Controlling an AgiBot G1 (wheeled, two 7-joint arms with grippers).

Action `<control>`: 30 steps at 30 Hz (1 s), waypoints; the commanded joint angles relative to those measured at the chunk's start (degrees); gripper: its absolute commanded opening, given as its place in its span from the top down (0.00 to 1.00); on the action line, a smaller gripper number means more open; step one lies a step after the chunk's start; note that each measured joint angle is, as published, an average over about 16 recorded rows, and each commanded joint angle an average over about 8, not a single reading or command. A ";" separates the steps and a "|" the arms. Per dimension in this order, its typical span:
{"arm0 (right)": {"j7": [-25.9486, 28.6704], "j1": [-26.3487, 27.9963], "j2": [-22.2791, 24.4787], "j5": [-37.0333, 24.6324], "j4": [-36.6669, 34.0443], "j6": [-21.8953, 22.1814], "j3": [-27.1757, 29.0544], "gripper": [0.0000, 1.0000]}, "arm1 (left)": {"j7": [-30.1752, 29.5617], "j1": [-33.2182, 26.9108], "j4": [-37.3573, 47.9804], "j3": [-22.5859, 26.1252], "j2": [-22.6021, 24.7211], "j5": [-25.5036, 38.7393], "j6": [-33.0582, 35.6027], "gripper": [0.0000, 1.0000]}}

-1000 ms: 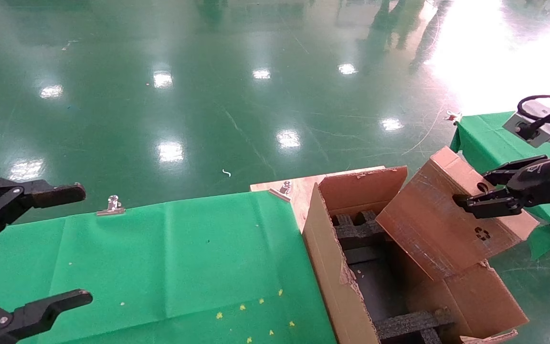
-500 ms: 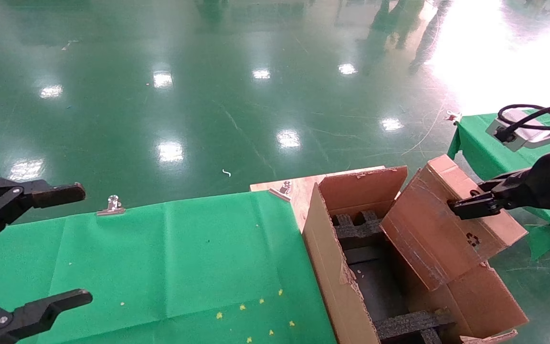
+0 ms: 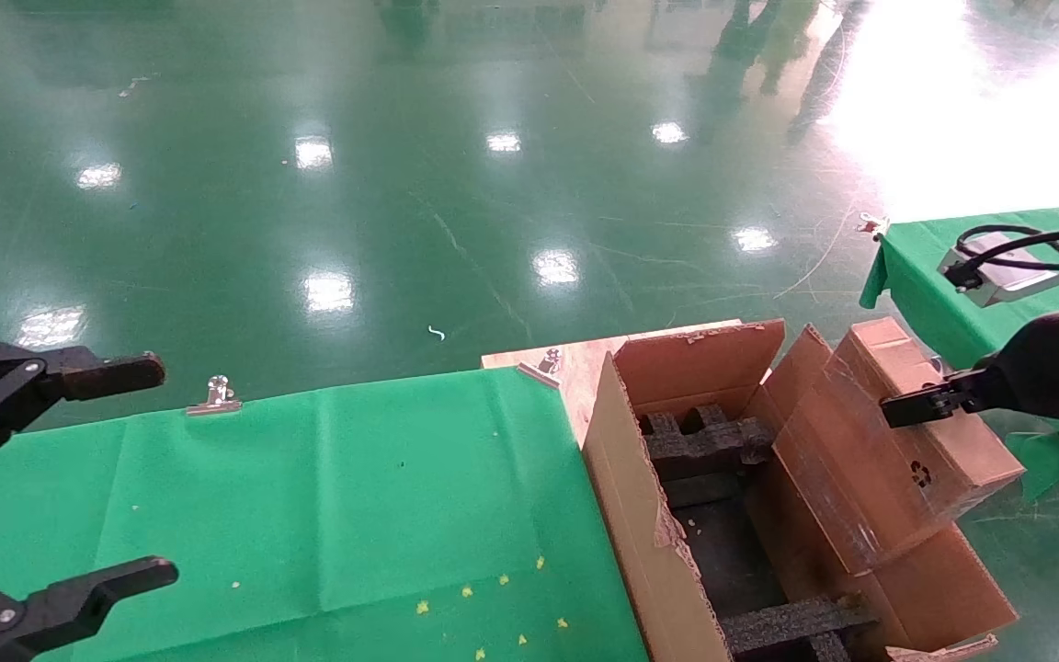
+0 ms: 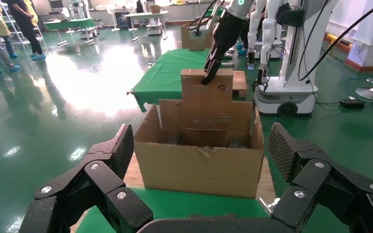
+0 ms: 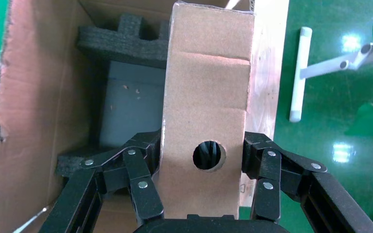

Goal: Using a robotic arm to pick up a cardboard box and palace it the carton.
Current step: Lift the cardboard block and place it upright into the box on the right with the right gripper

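Observation:
My right gripper [image 3: 916,405] is shut on the small brown cardboard box [image 3: 879,450], gripping its narrow end beside the round hole [image 5: 209,155]. The box hangs tilted, its lower end inside the right part of the large carton [image 3: 649,533]; the recycling mark [image 3: 922,473] faces left. The right wrist view shows the box [image 5: 206,87] between the fingers [image 5: 141,179], above black foam inserts [image 5: 121,39]. The left wrist view shows the box [image 4: 206,102] standing up out of the carton [image 4: 199,167]. My left gripper [image 3: 79,478] is open and empty at the table's left.
The green cloth table [image 3: 309,496] has metal clips [image 3: 214,395] on its far edge and a bare wooden end [image 3: 575,368] by the carton. A second green table [image 3: 925,267] stands at the right. A white tube [image 5: 298,73] lies on the floor.
My right gripper has lowered the cardboard box and turned it steeper; its lower end has sunk deeper into the carton's right side. The left arm has not moved.

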 commanded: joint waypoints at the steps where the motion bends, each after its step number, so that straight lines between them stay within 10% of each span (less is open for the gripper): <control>1: 2.08 -0.59 -0.43 -0.71 0.14 0.51 -0.39 1.00 | 0.00 0.00 0.00 0.00 0.00 0.00 0.00 0.00; 30: 8.97 -11.71 -2.59 -4.43 0.01 13.39 -4.80 1.00 | 0.01 -0.01 0.00 0.03 -0.01 -0.02 -0.01 0.00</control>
